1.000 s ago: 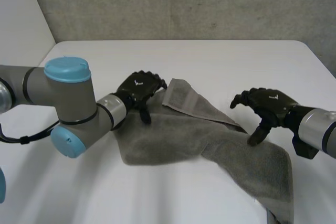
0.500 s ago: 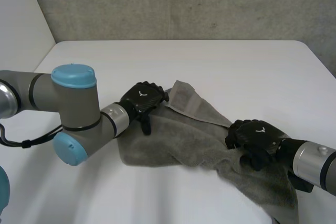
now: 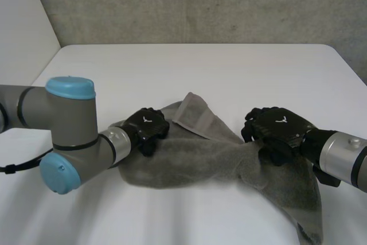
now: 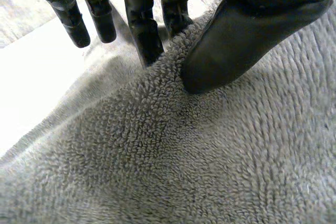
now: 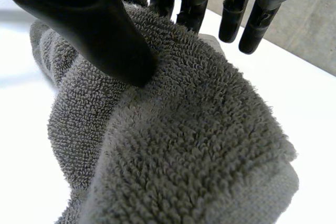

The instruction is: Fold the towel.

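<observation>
Left hand point(image 3: 146, 130): thumb and fingers closed on a raised ridge at the left end of the towel point(image 3: 195, 156).

Towel: grey and bunched, lying across the front half of the table point(image 3: 229, 67), with one end trailing toward the front right corner.

Right hand point(image 3: 278, 133): thumb and fingers clamped on a thick bunch right of the towel's middle.

Risk: neither grip is at a corner, so the fold may go crooked or the pile may slip free.

Containers: none.
</observation>
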### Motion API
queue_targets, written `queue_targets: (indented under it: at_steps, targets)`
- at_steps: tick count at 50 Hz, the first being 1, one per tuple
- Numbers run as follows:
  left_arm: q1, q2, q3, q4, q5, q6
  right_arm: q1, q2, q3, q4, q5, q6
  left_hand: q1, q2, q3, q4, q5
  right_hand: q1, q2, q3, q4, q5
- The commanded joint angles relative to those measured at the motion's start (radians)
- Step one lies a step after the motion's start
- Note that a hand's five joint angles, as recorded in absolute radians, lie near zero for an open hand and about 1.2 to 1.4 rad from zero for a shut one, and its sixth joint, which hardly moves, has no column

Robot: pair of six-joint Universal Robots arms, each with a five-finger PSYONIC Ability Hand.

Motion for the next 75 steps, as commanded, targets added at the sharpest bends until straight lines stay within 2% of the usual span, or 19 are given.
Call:
queue_targets:
  at_steps: [1,6,9,11,13,15,19,23,32,34,35,36,37,38,42,48,59,64,75]
  targets:
    - [0.016,0.078,0.010,0.027,0.001,-0.008,0.048,0.061,-0.085,-0.023,-0.012,-0.004,0.133,0.104,-0.051,-0.059,0.079,0.114,0.132,-0.043,-0.076,0.084]
    - [0.044,0.101,0.139,0.124,-0.021,-0.052,0.073,0.159,-0.349,-0.061,0.025,0.003,0.133,0.104,-0.051,-0.059,0.079,0.114,0.132,-0.043,-0.076,0.084]
    - [0.036,0.158,0.200,0.155,-0.048,-0.150,0.090,0.161,-0.552,-0.078,0.102,0.068,0.133,0.104,-0.051,-0.059,0.079,0.114,0.132,-0.043,-0.076,0.084]
    - [0.036,0.222,0.203,0.176,-0.055,-0.209,0.108,0.107,-0.680,-0.188,0.163,0.205,0.133,0.104,-0.051,-0.059,0.079,0.114,0.132,-0.043,-0.076,0.084]
    - [0.044,0.364,0.146,0.259,-0.058,-0.313,0.108,0.107,-0.681,-0.188,0.163,0.206,0.133,0.104,-0.051,-0.059,0.079,0.114,0.132,-0.043,-0.076,0.084]
    - [0.047,0.420,0.098,0.302,-0.055,-0.346,0.096,0.005,-0.640,-0.408,0.137,0.399,0.133,0.104,-0.051,-0.059,0.079,0.114,0.132,-0.043,-0.076,0.084]
    - [0.048,0.544,-0.094,0.432,-0.048,-0.399,0.090,-0.031,-0.526,-0.507,0.076,0.518,0.133,0.104,-0.051,-0.059,0.079,0.114,0.132,-0.043,-0.076,0.084]
    - [0.053,0.569,-0.208,0.460,-0.047,-0.394,0.100,-0.040,-0.353,-0.501,-0.019,0.481,0.133,0.104,-0.051,-0.059,0.079,0.114,0.132,-0.043,-0.076,0.084]
    - [0.056,0.499,-0.513,0.449,0.021,-0.261,0.104,-0.020,-0.121,-0.414,-0.052,0.253,0.133,0.104,-0.051,-0.059,0.079,0.114,0.132,-0.043,-0.076,0.084]
    - [0.048,0.466,-0.536,0.439,0.024,-0.229,0.104,0.019,-0.061,-0.327,-0.052,0.140,0.133,0.104,-0.051,-0.059,0.079,-0.139,-0.121,-0.043,-0.076,-0.169]
    - [0.036,0.440,-0.545,0.420,0.024,-0.207,0.104,0.019,-0.061,-0.326,-0.052,0.140,0.084,0.055,-0.051,-0.059,0.030,-0.141,-0.122,-0.043,-0.076,-0.171]
    - [0.029,0.425,-0.548,0.384,0.024,-0.190,0.102,0.051,-0.047,-0.267,-0.050,0.067,-0.167,-0.196,-0.051,-0.059,-0.220,-0.344,-0.326,-0.043,-0.076,-0.374]
    - [0.028,0.425,-0.548,0.383,0.024,-0.190,0.099,0.068,-0.044,-0.213,-0.040,0.002,-0.169,-0.198,-0.051,-0.059,-0.223,-0.495,-0.476,-0.043,-0.076,-0.525]
    - [0.018,0.420,-0.544,0.350,0.027,-0.189,0.099,0.069,-0.044,-0.213,-0.040,0.002,-0.373,-0.402,-0.051,-0.059,-0.426,-0.496,-0.478,-0.043,-0.076,-0.526]
    - [0.001,0.432,-0.493,0.269,0.027,-0.184,0.078,0.081,-0.065,-0.025,-0.041,-0.167,-0.677,-0.706,-0.051,-0.059,-0.731,-0.888,-0.870,-0.043,-0.076,-0.918]
    - [0.012,0.462,-0.433,0.250,0.025,-0.187,0.073,0.061,-0.105,0.008,-0.036,-0.074,-0.692,-0.721,-0.051,-0.059,-0.745,-1.101,-1.082,-0.043,-0.076,-1.131]
    - [0.050,0.413,-0.281,0.262,0.028,-0.183,0.067,0.006,-0.089,-0.044,-0.032,0.210,-0.704,-0.732,-0.051,-0.059,-0.757,-1.060,-1.041,-0.043,-0.076,-1.090]
    - [0.048,0.287,-0.152,0.253,0.039,-0.178,0.030,0.001,-0.083,-0.108,0.055,0.351,-0.704,-0.732,-0.051,-0.059,-0.757,-1.051,-1.033,-0.043,-0.076,-1.081]
    - [0.050,0.057,0.061,0.204,0.169,-0.097,0.036,0.003,-0.050,-0.127,0.077,0.355,-0.780,-0.809,-0.051,-0.059,-0.834,-1.051,-1.033,-0.043,-0.076,-1.081]
